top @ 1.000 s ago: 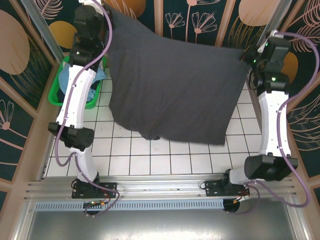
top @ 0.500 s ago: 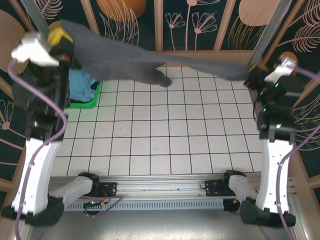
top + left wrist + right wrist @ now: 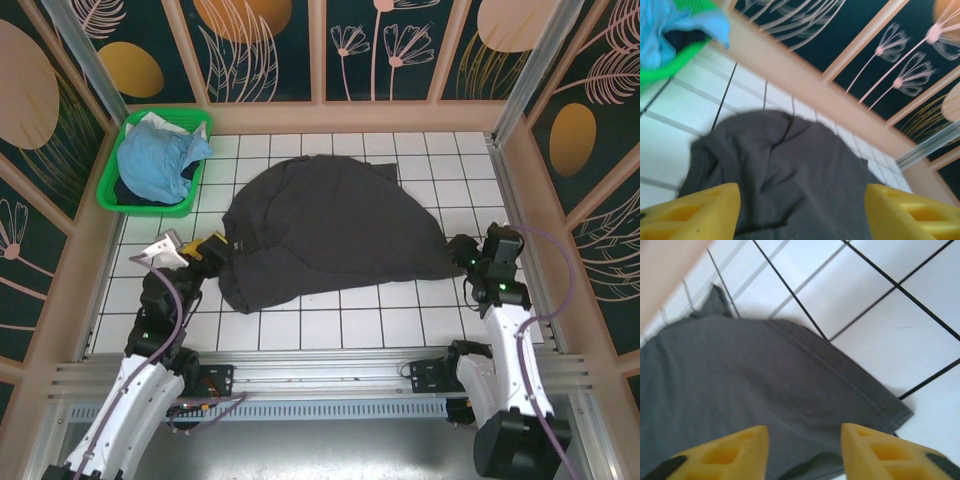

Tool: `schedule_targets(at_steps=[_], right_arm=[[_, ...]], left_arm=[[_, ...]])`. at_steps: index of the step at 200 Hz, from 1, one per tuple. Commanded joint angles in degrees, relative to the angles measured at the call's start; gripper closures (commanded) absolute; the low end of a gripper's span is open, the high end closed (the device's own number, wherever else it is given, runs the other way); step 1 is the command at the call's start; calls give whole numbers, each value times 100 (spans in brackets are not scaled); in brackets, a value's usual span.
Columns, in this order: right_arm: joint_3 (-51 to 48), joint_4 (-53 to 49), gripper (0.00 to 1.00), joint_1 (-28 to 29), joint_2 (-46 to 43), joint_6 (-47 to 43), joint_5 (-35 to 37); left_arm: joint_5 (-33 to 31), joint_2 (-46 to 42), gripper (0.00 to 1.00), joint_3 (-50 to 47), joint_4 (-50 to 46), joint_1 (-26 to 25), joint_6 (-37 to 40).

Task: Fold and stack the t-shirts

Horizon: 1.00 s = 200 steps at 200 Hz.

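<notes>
White tiles are stretching under everything from above: the charcoal t-shirt [image 3: 330, 225] is lying rumpled and unfolded across the table's [image 3: 300, 325] middle, and the light blue t-shirt [image 3: 160, 160] is sitting bunched in the green basket [image 3: 150, 210] at the far left corner, so all the folding and stacking is waiting, I'd say. Both the left gripper [image 3: 195, 250] and the right gripper [image 3: 462, 255] are flanking the dark shirt. Left wrist: yellow fingers [image 3: 695, 215] are standing wide apart, empty. Right wrist: its fingers [image 3: 725, 455] are gaping over flat cloth, gripping nothing.
</notes>
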Motion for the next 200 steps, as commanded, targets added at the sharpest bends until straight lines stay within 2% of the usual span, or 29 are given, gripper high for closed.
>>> schedule_targets(at_steps=[1, 17, 32, 51, 61, 81, 97, 106, 114, 129, 155, 173, 187, 200], right_arm=[[323, 207, 49, -13, -303, 276, -195], [441, 568, 49, 176, -188, 303, -366], [522, 1133, 49, 749, 295, 387, -264], [1025, 1548, 48, 1914, 1584, 141, 526], [1396, 1759, 48, 2285, 2423, -113, 757], [2275, 2177, 53, 2302, 4162, -427, 753], [3158, 1909, 56, 2266, 5503, -521, 494], [3416, 1789, 57, 2298, 6042, -478, 465], [3512, 1763, 57, 2350, 6346, -416, 471], [3253, 1884, 56, 2388, 6524, -197, 412], [2305, 2175, 55, 2403, 6246, 243, 326], [1528, 2334, 52, 2411, 5965, 602, 340], [987, 2402, 50, 2391, 5653, 781, 325], [540, 2391, 50, 2383, 5257, 940, 409]], left_arm=[[-328, 289, 28, 132, 206, 26, -142], [-282, 1087, 25, 182, 681, 18, -44], [-287, 2253, 25, 474, 1078, 22, 98], [-345, 3893, 26, 1274, 1201, 27, 322], [-318, 4683, 26, 1717, 1316, 26, 512], [-540, 6035, 27, 2624, 1389, 33, 777], [-735, 7089, 29, 3487, 1087, 44, 913], [-762, 7575, 32, 3952, 844, 66, 958], [-787, 8017, 31, 4253, 759, 63, 951], [-678, 8473, 29, 4555, 748, 96, 998], [-725, 9233, 30, 5219, 304, 194, 1074], [-610, 9579, 38, 5504, 172, 310, 1056], [-527, 9736, 49, 5606, 100, 415, 1040], [-402, 9781, 52, 5616, 46, 510, 1055]])
